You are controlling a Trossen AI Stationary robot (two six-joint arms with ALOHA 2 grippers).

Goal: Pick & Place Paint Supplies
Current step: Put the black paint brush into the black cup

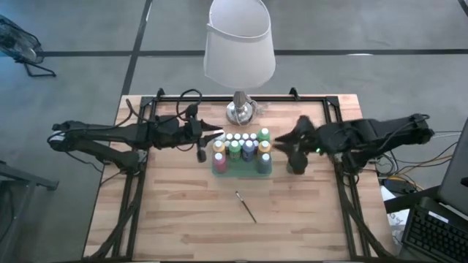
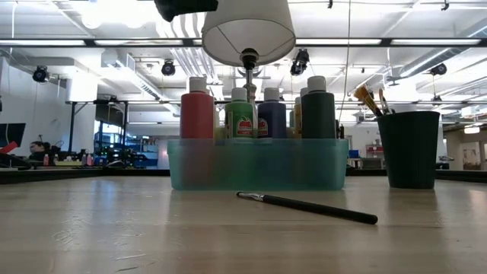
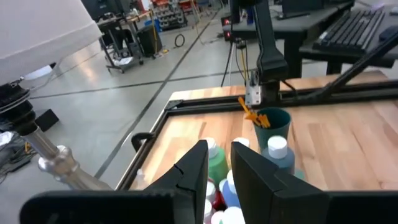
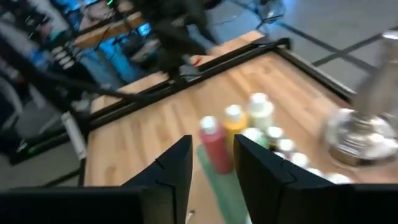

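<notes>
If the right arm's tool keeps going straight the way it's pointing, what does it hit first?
Probably the red paint bottle, which sits just ahead between the right tool's fingers in the wrist view. Depth is unclear, so the teal tray holding it might come first.

A lamp with a white shade (image 1: 239, 42) and a silver base (image 1: 240, 111) stands at the twelve o'clock edge of the wooden worktop (image 1: 183, 212). A black frame (image 1: 135, 183) runs along the worktop's sides. At about four o'clock, off the worktop, sits a dark keyboard (image 1: 437, 235).
</notes>
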